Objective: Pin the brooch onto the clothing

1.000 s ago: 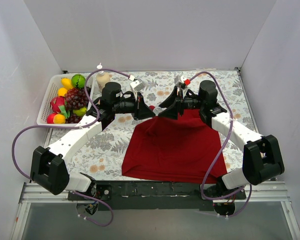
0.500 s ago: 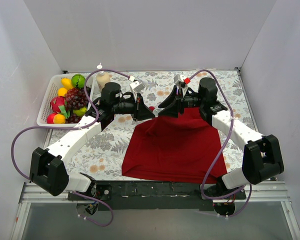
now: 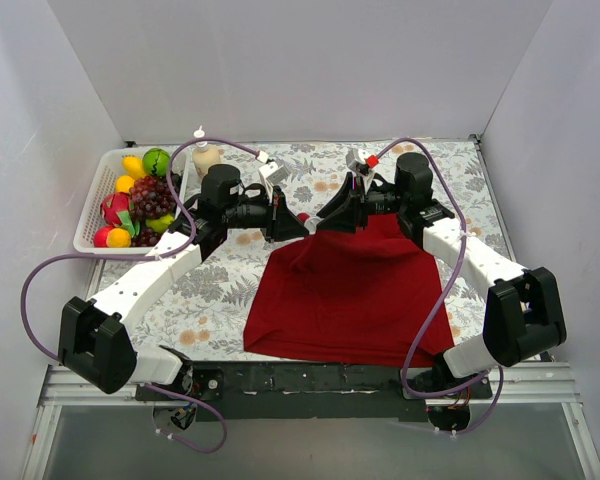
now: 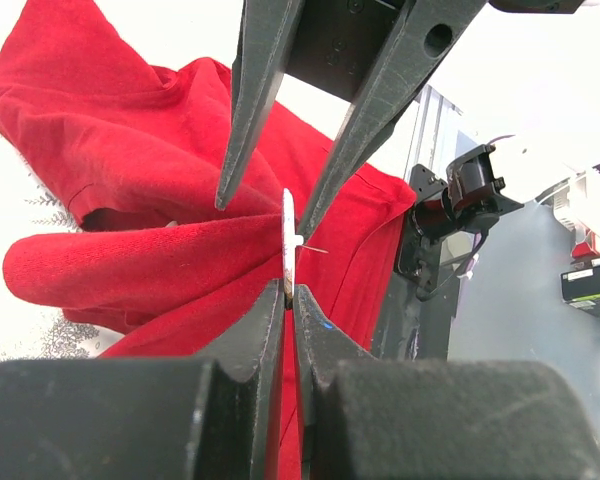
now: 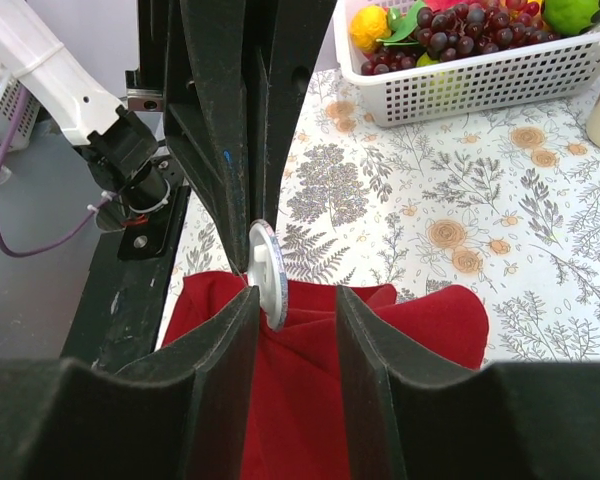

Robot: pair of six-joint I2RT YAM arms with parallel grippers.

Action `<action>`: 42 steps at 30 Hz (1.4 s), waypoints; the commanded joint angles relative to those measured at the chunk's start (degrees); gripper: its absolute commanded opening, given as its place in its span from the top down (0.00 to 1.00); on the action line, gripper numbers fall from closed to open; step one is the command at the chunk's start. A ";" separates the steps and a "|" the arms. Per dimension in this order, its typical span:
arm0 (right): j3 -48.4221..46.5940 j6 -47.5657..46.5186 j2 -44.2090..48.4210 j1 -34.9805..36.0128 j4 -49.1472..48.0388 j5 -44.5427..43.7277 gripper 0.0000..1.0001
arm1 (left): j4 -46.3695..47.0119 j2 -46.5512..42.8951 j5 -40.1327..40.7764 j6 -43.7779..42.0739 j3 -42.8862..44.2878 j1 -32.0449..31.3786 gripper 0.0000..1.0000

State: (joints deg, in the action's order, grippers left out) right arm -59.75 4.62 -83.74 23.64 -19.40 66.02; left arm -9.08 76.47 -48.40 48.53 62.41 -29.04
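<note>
The dark red T-shirt (image 3: 350, 290) lies spread on the flowered table, its far edge bunched up between the two grippers. My left gripper (image 3: 302, 222) is shut on the brooch (image 4: 288, 235), a thin white disc seen edge-on above my fingertips (image 4: 272, 300). In the right wrist view the brooch (image 5: 267, 272) stands just above the red fabric fold (image 5: 310, 400), against my left-hand finger (image 5: 225, 330). My right gripper (image 3: 326, 222) is open; its two fingers straddle the fold and the brooch. The right gripper also shows in the left wrist view (image 4: 265, 212), its tips apart either side of the disc.
A white basket (image 3: 92, 205) of toy fruit stands at the back left, also in the right wrist view (image 5: 480, 75). A beige bottle (image 3: 207, 158) stands beside it. A small white and red camera sits on the right wrist. The black rail (image 3: 310, 378) runs along the near edge.
The right gripper has closed slightly. The left gripper still holds the brooch at the same spot. Nothing else has visibly moved.
</note>
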 commanded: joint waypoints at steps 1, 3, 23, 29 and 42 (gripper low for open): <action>-1.78 -2.25 0.25 -0.08 1.73 0.60 0.55 | 0.56 -2.55 -0.47 -0.90 2.71 0.12 1.00; -1.78 -2.69 0.34 -0.08 1.91 1.04 0.52 | 0.47 -2.64 -0.46 -0.90 2.71 0.12 1.00; -3.53 -2.69 -1.59 0.88 4.10 0.34 0.45 | -0.06 -1.76 -0.82 -1.07 3.68 0.12 1.00; -4.50 -0.94 -3.79 1.41 3.32 -0.54 0.46 | -0.06 -1.67 -0.64 -1.16 3.42 0.12 1.00; -5.03 0.12 -3.36 2.03 1.91 0.51 0.40 | -0.67 -1.58 -0.29 -1.60 3.68 0.12 1.00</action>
State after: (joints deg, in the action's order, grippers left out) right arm -62.39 4.54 -87.42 24.51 -16.21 65.98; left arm -12.03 76.49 -46.98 47.53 62.98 -28.64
